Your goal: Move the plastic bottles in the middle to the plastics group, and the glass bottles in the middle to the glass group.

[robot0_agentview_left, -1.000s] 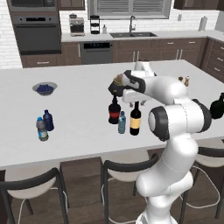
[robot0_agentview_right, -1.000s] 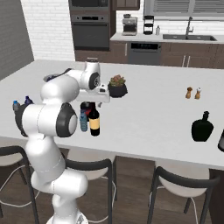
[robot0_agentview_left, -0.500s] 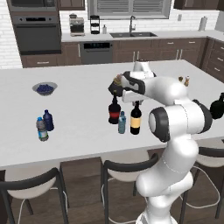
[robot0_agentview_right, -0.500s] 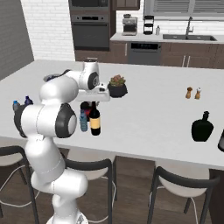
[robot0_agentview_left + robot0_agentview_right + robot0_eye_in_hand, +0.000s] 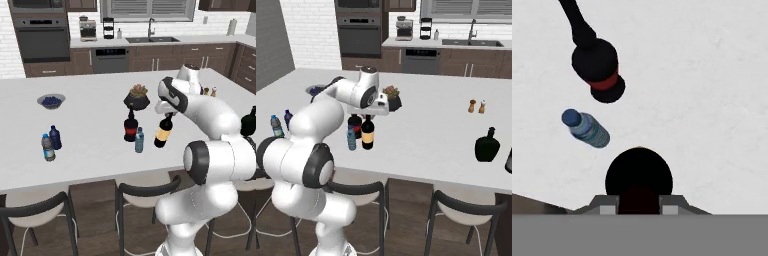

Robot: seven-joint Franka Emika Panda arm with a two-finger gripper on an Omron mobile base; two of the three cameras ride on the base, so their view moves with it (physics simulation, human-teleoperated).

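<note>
Directly beneath the end effector (image 5: 167, 116) hangs the slightly tilted wine bottle (image 5: 162, 134) just off the desk (image 5: 90, 125), its neck between the fingers, apparently gripped; the glass group (image 5: 487, 145) lies far right.

Bright, even, shadowless rendered light on the white counter (image 5: 90, 125) (slightly soft, low-resolution edges).

My two base cameras sit behind me, left and right, both looking forward and down over the white counter (image 5: 90, 125). Both take in the wine bottle (image 5: 163, 131) under my jaws, the small pale-blue bottle (image 5: 351, 139) beside it and the far kitchen wall. My hand camera looks straight down, close above that wine bottle (image 5: 639, 180).
</note>
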